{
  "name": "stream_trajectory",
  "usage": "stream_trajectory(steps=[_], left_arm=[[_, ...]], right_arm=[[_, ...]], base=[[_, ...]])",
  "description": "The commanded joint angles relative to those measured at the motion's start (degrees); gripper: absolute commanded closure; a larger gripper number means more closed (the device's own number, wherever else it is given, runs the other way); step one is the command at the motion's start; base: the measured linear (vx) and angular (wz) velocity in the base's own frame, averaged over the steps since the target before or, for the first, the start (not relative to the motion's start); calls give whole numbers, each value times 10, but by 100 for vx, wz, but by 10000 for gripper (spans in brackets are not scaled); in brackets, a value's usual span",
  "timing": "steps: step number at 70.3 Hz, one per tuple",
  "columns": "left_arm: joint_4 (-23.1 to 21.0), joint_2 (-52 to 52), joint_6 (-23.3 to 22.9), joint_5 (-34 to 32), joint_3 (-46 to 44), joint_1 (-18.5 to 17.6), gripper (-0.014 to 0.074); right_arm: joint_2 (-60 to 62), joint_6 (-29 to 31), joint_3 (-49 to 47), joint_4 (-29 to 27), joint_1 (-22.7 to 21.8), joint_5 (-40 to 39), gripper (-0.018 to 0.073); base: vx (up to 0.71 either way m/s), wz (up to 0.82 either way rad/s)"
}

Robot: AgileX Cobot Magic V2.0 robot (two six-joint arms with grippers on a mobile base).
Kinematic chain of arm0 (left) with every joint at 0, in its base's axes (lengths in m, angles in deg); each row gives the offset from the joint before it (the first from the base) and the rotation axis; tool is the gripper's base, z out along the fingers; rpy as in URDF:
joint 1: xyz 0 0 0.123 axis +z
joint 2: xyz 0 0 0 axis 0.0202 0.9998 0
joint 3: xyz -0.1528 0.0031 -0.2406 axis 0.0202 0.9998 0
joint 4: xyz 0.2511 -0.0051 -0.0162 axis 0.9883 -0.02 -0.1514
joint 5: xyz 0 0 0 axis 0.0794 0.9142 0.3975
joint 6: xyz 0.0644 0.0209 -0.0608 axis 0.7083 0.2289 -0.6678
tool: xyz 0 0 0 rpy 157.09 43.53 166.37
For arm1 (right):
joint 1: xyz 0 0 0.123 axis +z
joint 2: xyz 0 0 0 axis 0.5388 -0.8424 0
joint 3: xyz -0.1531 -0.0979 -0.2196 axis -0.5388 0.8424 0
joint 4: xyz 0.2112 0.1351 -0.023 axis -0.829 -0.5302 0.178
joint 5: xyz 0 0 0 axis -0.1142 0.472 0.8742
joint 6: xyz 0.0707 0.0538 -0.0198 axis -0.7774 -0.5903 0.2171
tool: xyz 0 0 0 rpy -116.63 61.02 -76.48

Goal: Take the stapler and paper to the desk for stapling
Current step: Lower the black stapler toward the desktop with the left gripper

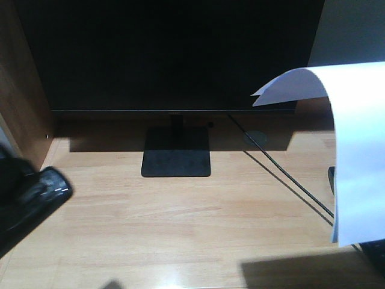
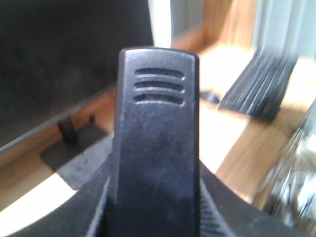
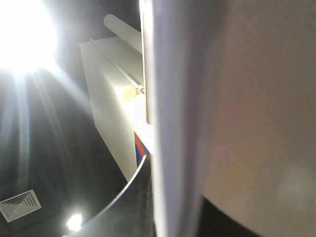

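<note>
The left hand [image 2: 156, 213] clamps the stapler [image 2: 158, 138] for carrying over the worktop [image 1: 180, 223]; the right hand, out of the front view, holds the paper.

Black stapler [image 2: 158, 138]; curled white paper [image 1: 356, 150] aloft

The right end effector is outside the front view.

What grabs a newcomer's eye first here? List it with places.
A white sheet of paper hangs curled in the air at the right, above the pale wood desk. A dark monitor fills the back. In the left wrist view a black stapler blocks the middle, close up.
</note>
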Motion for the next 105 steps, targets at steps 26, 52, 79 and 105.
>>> stream_trajectory(steps=[26,52,79,105], left_arm=[[-213,195,350,-114,-15,23,603],[-392,297,623,-18,-15,159,603],[-545,424,927,108,-15,283,603],[-606,561,1068,128,-26,291,603]], right_arm=[[-3,4,-17,-1,-3,-24,565],[-3,4,-17,-1,-3,-24,565],[-3,4,-17,-1,-3,-24,565],[-3,4,-17,-1,-3,-24,565]], base=[[0,0],[0,0],[0,0],[0,0]])
